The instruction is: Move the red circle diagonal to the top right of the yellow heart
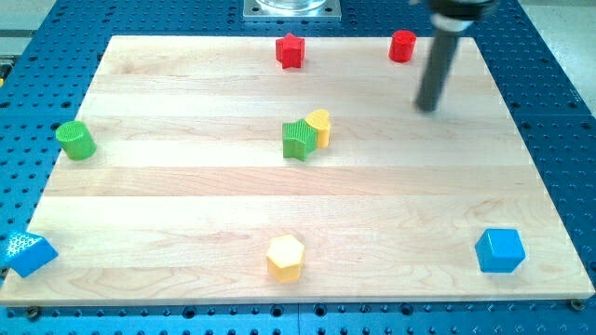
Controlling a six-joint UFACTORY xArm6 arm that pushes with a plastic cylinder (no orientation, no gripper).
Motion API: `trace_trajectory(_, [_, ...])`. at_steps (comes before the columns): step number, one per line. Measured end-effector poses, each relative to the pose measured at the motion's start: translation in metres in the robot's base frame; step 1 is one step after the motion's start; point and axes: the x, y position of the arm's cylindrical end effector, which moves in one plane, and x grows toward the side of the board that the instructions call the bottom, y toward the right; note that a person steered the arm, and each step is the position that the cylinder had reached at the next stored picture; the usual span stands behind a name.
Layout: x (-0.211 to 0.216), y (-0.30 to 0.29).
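Observation:
The red circle (402,46) stands near the board's top edge, right of centre. The yellow heart (319,127) sits near the board's middle, touching a green star (298,140) on its left. My tip (426,107) is the lower end of the dark rod, below and a little to the right of the red circle, apart from it, and well to the right of the yellow heart.
A red star (291,50) sits at the top centre. A green cylinder (75,140) is at the left edge. A yellow hexagon (285,257) is at the bottom centre. Blue blocks sit at the bottom left corner (29,253) and bottom right (500,250). The wooden board (186,186) lies on a blue perforated table.

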Motion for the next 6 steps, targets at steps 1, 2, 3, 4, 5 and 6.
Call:
trace_trajectory(1, [-0.051,0.093])
trace_trajectory(2, [-0.111,0.089])
trace_trajectory(3, [-0.129,0.047])
trace_trajectory(4, [-0.129,-0.047])
trace_trajectory(5, [-0.101,-0.111])
trace_trajectory(6, [-0.014,-0.169])
